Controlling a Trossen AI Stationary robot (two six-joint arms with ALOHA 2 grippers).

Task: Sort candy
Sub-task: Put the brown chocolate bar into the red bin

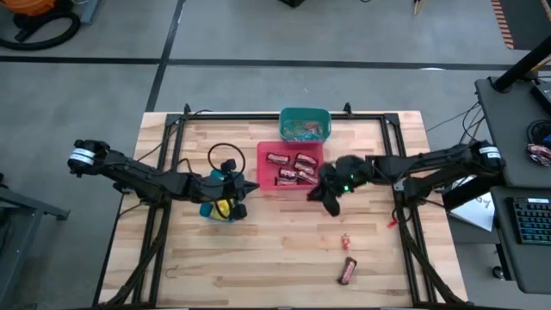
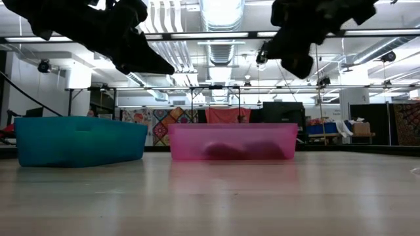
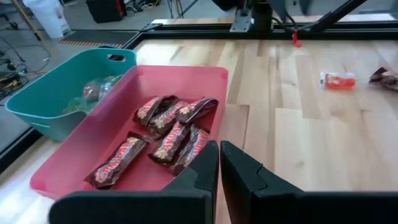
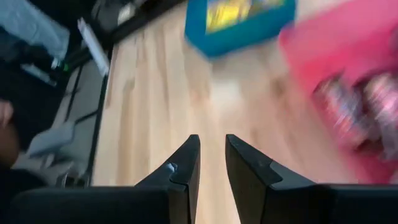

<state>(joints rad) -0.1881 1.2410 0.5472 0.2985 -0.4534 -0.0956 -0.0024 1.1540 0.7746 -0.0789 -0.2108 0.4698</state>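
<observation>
Several dark brown-red bars [image 3: 168, 134] lie in the red bin [image 1: 267, 172]. Yellow packets [image 4: 239, 11] fill the blue bin [image 1: 211, 209], and tiny wrapped pieces lie in the teal bin [image 1: 305, 126]. One dark bar [image 1: 348, 271] and one small red piece [image 1: 346, 241] lie loose on the table near its front right. My left gripper [image 1: 248, 187] hangs shut above the table between the blue and red bins, holding nothing. My right gripper [image 1: 329, 203] hovers off the red bin's near right corner, open and empty [image 4: 211, 155].
The three bins cluster at the table's middle and far side: teal [image 3: 56, 81] behind red [image 3: 186, 71], blue to its left. Bare wood lies along the near edge. A black cable loops above the table [image 1: 222, 158] at my left arm's wrist. A small red object [image 1: 392, 223] lies by the right rail.
</observation>
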